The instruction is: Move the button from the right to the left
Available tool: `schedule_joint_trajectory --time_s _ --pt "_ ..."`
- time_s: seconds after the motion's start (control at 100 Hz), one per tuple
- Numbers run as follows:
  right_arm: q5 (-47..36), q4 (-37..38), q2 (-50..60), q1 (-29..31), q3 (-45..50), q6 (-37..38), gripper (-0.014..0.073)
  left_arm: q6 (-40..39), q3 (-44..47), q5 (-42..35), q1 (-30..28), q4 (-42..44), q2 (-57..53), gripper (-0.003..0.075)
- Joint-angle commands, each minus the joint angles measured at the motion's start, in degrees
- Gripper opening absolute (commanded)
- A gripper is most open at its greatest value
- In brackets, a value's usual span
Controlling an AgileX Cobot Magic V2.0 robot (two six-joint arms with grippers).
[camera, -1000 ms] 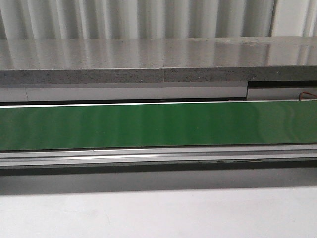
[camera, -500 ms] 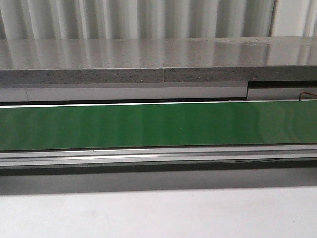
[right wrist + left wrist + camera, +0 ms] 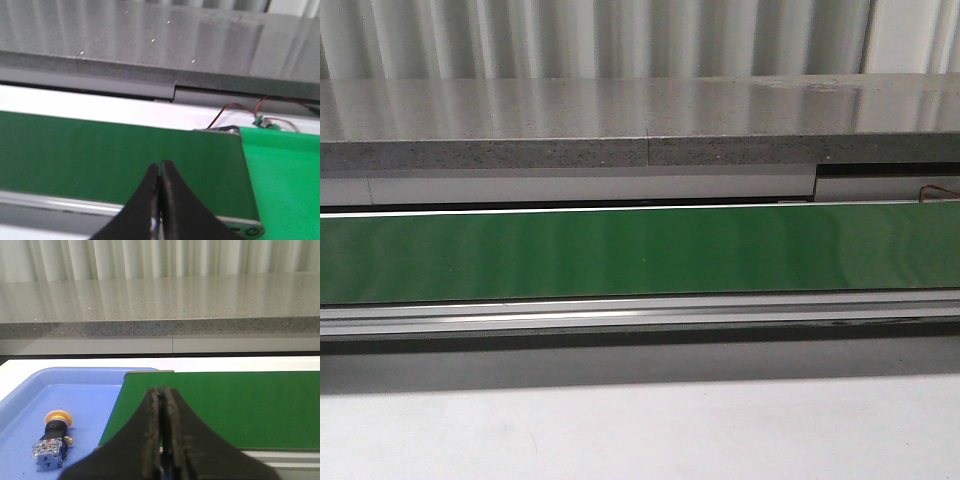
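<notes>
The green belt (image 3: pixel 640 250) lies bare from end to end — open room above it. Behind it a grey stone ledge (image 3: pixel 640 125) runs the full width, walling off the far side. At the belt's left end, a blue tray (image 3: pixel 30 390) holds a button (image 3: pixel 52 440) — otherwise open.

**Left wrist: closed fingers over belt end, button in tray**

Left gripper (image 3: pixel 161 440) sits at 6 o'clock in the frame, dark fingers (image 3: pixel 172 430) pressed together, nothing between them. Green belt (image 3: pixel 225 407) spans from centre toward 3 o'clock; its end meets a blue tray (image 3: pixel 90 390) lying toward 9 o'clock. Button (image 3: pixel 54 439) rests in the tray at about 8 o'clock, on its side, yellow-orange cap pointing toward 12, clear rear block toward 6. Well apart from the gripper. Grey speckled counter (image 3: pixel 160 305) runs across at 12 o'clock, pale corrugated wall (image 3: pixel 160 257) behind it.
</notes>
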State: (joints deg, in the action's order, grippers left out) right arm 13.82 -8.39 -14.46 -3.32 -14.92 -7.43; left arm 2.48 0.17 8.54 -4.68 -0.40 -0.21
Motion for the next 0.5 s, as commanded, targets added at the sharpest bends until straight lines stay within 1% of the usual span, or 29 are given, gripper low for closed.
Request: schedule_joint_trajectory --time_s 0.0,0.08,0.21,0.35,0.41,0.49 --pt "-12.0 1.0 0.0 1.9 1.6 -0.5 -0.0067 -0.6 2.2 -4.3 0.3 -0.2 -1.8 -0.0020" --pt "-17.2 2.8 0.2 3.4 4.8 -0.4 -0.0067 -0.6 2.2 -4.3 0.3 -0.2 -1.8 -0.0021" --pt "-19.1 5.4 5.1 4.7 9.9 3.4 -0.0067 -0.6 2.2 -4.3 0.3 -0.2 -1.8 -0.0020" --pt "-19.1 6.5 11.7 5.8 15.5 6.0 -0.0067 -0.6 2.2 -4.3 0.3 -0.2 -1.8 -0.0020" --pt "-14.3 7.6 14.5 6.1 15.3 6.0 -0.0067 -0.6 2.2 -4.2 0.3 -0.2 -1.8 -0.0020" --pt "-13.0 8.4 16.2 6.1 15.3 6.0 -0.0067 -0.6 2.2 -4.2 0.3 -0.2 -1.8 -0.0020"
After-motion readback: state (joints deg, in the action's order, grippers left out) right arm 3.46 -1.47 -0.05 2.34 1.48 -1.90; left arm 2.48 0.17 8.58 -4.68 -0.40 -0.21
